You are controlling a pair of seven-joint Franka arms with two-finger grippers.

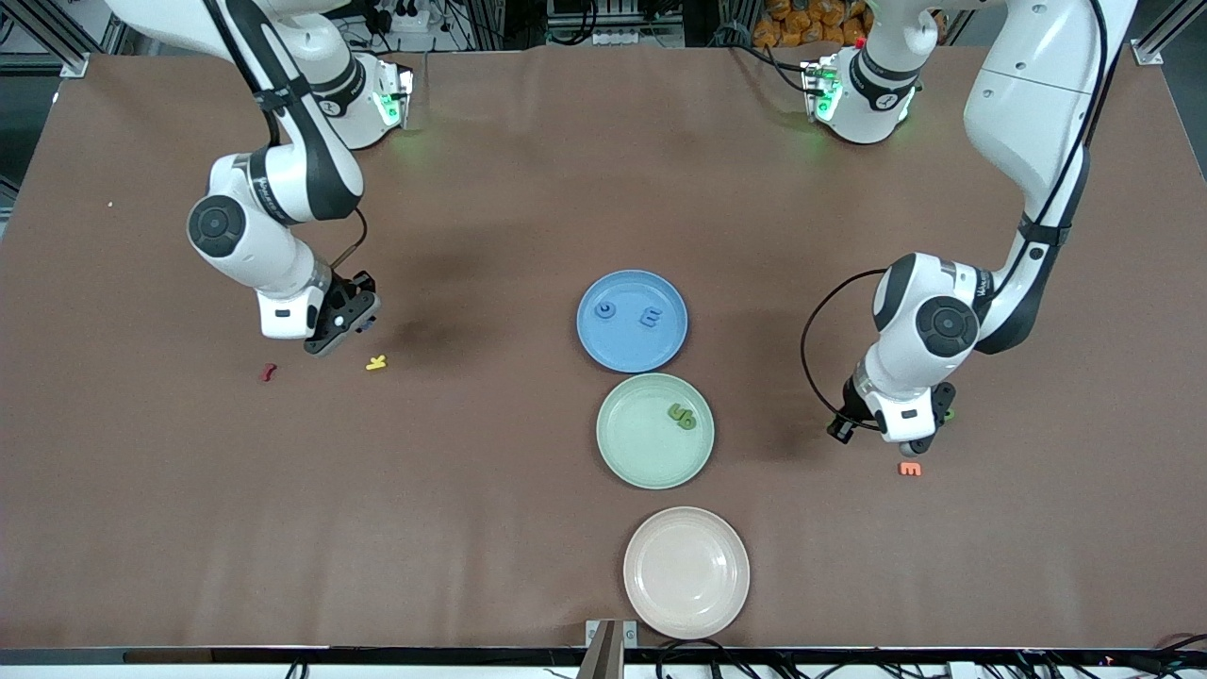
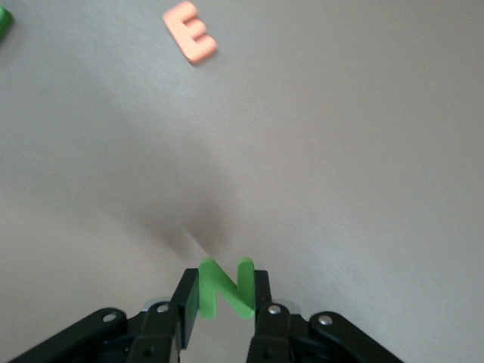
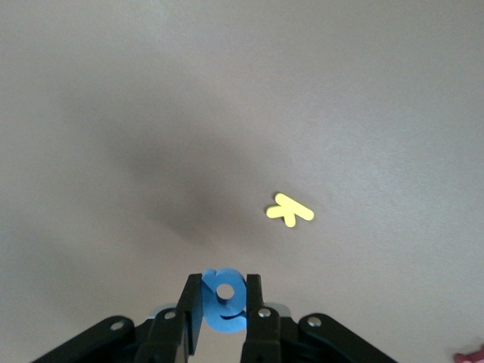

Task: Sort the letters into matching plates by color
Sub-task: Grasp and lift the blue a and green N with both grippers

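Observation:
My left gripper (image 1: pixel 922 436) is shut on a green letter N (image 2: pixel 225 287), low over the table at the left arm's end, beside the orange E. My right gripper (image 1: pixel 347 323) is shut on a blue letter (image 3: pixel 224 300), low over the table at the right arm's end, close to the yellow letter. The blue plate (image 1: pixel 627 351) holds two blue letters (image 1: pixel 608 309) (image 1: pixel 651 318). The mint green plate (image 1: pixel 641 457), nearer the front camera, holds green letters (image 1: pixel 682 416). Part of another green letter (image 2: pixel 4 21) shows at the edge of the left wrist view.
A cream plate (image 1: pixel 686 604) sits nearest the front edge. An orange E (image 1: pixel 910 468) lies just by the left gripper. A yellow letter (image 1: pixel 376 362) and a red letter (image 1: pixel 269 372) lie on the brown table by the right gripper.

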